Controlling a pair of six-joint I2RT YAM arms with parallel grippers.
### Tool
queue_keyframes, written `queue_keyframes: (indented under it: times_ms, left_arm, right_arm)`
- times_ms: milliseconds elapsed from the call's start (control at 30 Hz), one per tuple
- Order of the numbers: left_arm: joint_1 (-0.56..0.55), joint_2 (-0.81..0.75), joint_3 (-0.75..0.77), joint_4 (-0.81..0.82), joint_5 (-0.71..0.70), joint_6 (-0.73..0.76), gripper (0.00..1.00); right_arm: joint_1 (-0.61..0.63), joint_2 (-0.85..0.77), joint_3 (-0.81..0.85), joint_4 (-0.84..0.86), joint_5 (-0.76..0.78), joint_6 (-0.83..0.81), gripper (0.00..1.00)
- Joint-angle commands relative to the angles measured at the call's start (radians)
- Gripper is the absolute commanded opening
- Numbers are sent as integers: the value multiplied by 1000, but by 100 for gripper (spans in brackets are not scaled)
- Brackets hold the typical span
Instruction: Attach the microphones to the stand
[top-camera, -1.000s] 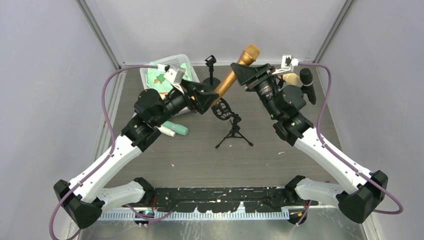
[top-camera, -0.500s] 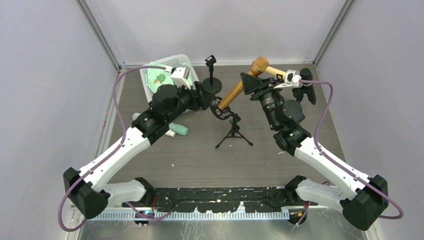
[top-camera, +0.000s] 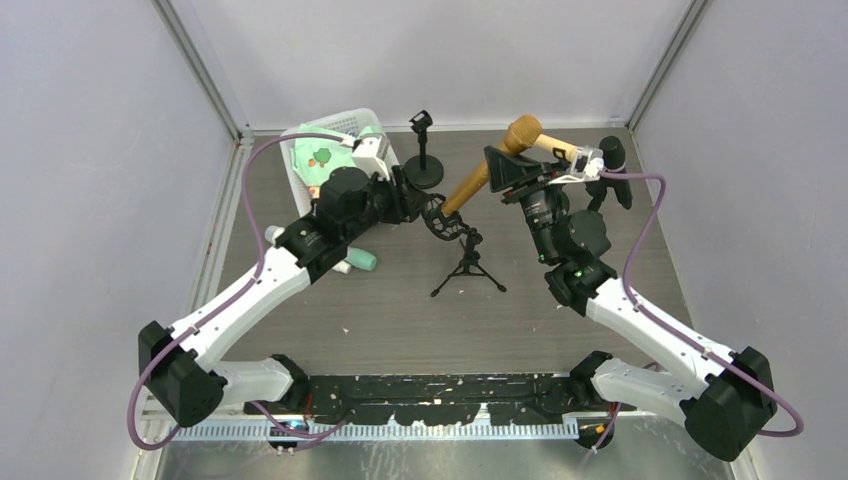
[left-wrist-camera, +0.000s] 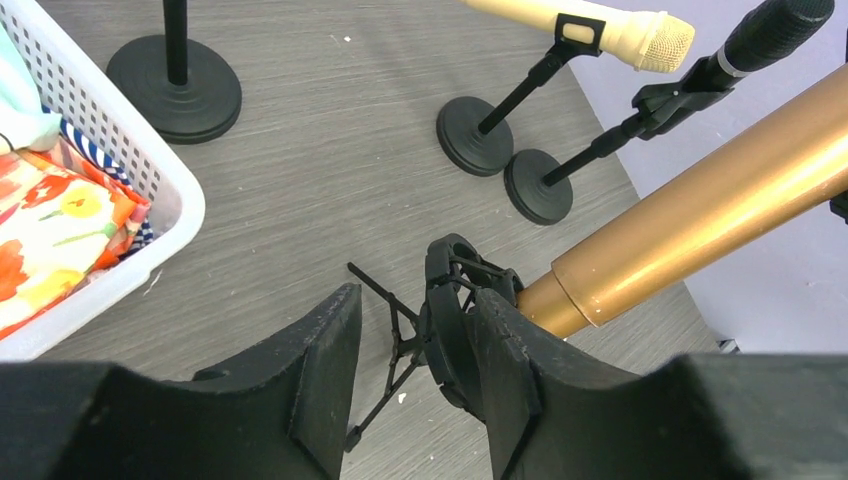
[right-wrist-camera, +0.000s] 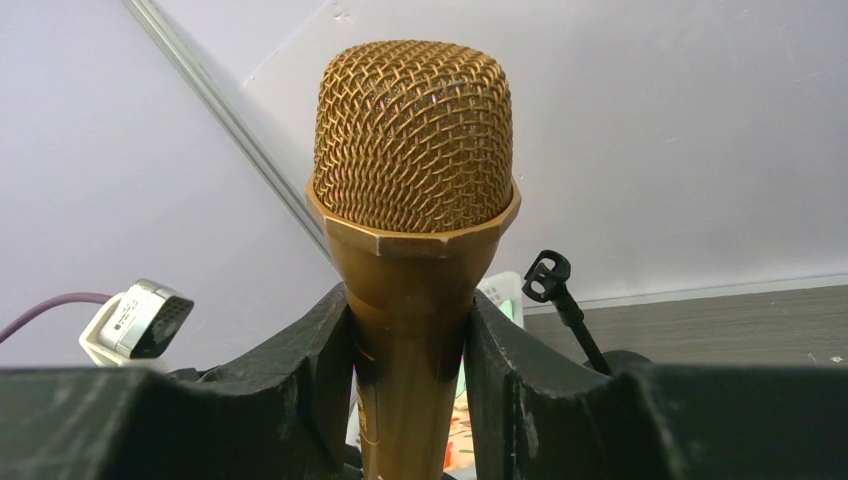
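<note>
L arm moved in to tripod clip (left-wrist-camera: 445, 320); L fingers (left-wrist-camera: 320, 370) straddle it, part-open. R fingers (right-wrist-camera: 320, 360) clenched on brown mic (right-wrist-camera: 415, 150), tail at clip. Mounted: cream mic (left-wrist-camera: 600, 25), black mic (left-wrist-camera: 775, 25). Pending: mint mic (top-camera: 362, 261).

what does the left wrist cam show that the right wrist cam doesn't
Only the left wrist view: the cream microphone and black microphone sitting on stands, and the tripod stand's ring mount between the left end effector's fingers, with the brown microphone's tail end right at it.
Only the right wrist view: that microphone's mesh head, with the right end effector clamped just below it.
Both: the white basket, the brown microphone and the empty clip stand.
</note>
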Motion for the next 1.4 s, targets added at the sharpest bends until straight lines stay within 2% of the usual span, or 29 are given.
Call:
queue_keyframes:
  times_ms: [0,100,333,567,800,1000,1267,1367]
  left_arm:
    - [3,3,24,11,24,-11,44]
    - [3,5,17,15,42,-14,40]
    - [3,18,1,17,107,-28,39]
    - [3,27,-13,19,138,-44,35]
    - [3,30,-18,27,143,-54,31]
    - [3,34,-14,27,141,-53,31]
    - [3,40,-6,24,139,-54,31]
    - [3,38,-5,20,136,-52,31]
  right_arm:
    - [-5,-14,-7,92,-28,-29,1]
    - [-4,-14,-27,103,-63,-40,1]
    - [-5,-1,-89,168,-124,-57,1]
    - [-4,34,-142,241,-201,-95,8]
    - [-2,46,-195,236,-312,-151,12]
    - [1,44,-230,182,-380,-158,26]
    - [1,-15,-271,125,-371,-135,60]
    - [0,-68,-279,76,-351,-142,68]
